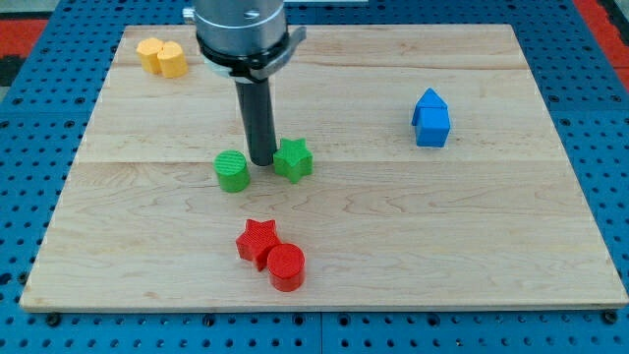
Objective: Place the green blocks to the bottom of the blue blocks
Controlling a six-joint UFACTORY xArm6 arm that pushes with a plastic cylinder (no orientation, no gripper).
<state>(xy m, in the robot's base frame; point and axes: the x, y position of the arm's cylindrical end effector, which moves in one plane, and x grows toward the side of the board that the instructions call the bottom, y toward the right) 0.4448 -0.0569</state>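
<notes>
**Tip wedged between the two green blocks**

My tip (262, 161) rests on the table (491, 246) in the gap between the green cylinder (233, 171) on the view's left and the green star (293, 159) on the view's right, just beside both. There are no fingers to open or close, only the straight rod. The two green blocks stand apart, the cylinder a little nearer the view's bottom, so the line through them tilts slightly up toward the right. The cylinder stands upright, round face up; the star lies flat.

The blue blocks (430, 118) sit well apart toward the view's right, two touching pieces stacked along the view's depth; their exact shapes are hard to tell. Nothing lies between them and the star.

Toward the view's bottom, a red star (257, 241) touches a red cylinder (286, 266). Two yellow blocks (162, 57) sit together at the top left. The arm's housing is cut off by the view's top.
</notes>
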